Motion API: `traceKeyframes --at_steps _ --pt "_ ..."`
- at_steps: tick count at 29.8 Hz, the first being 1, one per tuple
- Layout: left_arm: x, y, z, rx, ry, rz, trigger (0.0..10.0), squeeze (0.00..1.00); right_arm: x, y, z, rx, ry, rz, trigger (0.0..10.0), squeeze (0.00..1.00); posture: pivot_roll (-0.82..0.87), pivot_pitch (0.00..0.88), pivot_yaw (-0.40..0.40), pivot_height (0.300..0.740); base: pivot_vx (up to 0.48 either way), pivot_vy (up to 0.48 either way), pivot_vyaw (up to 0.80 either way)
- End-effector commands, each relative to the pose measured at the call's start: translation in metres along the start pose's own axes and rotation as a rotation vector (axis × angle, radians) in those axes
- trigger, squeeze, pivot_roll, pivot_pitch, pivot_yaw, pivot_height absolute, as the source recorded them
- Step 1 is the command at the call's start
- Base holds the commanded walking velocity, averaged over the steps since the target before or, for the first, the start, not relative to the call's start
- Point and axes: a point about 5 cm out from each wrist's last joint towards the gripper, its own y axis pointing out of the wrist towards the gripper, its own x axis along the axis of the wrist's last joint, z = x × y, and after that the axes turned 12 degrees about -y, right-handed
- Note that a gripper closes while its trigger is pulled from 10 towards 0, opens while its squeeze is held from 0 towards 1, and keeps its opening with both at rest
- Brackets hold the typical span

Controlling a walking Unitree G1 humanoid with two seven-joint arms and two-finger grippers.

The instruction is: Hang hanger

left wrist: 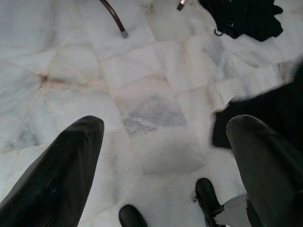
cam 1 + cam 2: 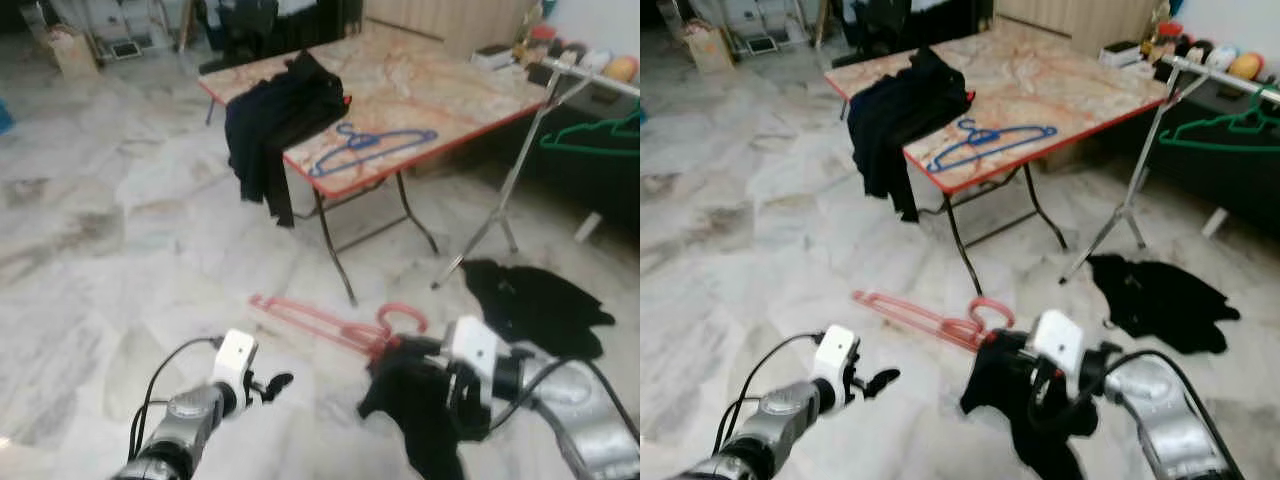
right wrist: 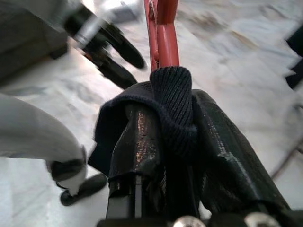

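Observation:
A red hanger is held out low over the marble floor, with a black knit garment draped over its hook end. My right gripper is shut on that end. In the right wrist view both fingers pinch the garment and the red hanger together. My left gripper hovers open a little to the left of the hanger, holding nothing. In the left wrist view its fingers stand wide apart over bare floor.
A folding table stands ahead with a blue hanger and black clothes hanging over its edge. A metal rack at the right carries a green hanger. Another black garment lies on the floor by its foot.

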Motion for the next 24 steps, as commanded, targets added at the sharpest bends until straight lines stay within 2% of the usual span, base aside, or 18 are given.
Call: traceKeyframes --at_steps 1,4,8,24 --pt "0.0 -0.004 0.005 0.001 -0.001 -0.016 10.0 0.0 0.013 0.0 0.0 0.047 -0.024 -0.049 10.0 0.0 -0.06 0.0 0.025 0.74 0.0 0.0 0.0" --pt "-0.002 -0.005 0.005 -0.005 -0.003 -0.015 10.0 0.0 0.02 -0.002 0.004 0.1 -0.023 -0.072 10.0 0.0 -0.06 0.0 0.022 0.74 0.0 0.0 0.0" --pt "-0.001 -0.005 0.005 -0.012 -0.044 -0.037 10.0 0.0 0.036 -0.003 0.003 0.103 -0.002 -0.147 10.0 0.0 -0.06 0.0 0.012 0.74 0.0 0.0 0.0" --pt "-0.001 -0.005 0.005 -0.012 -0.044 -0.037 10.0 0.0 0.036 -0.003 0.003 0.103 -0.002 -0.147 10.0 0.0 -0.06 0.0 0.012 0.74 0.0 0.0 0.0"
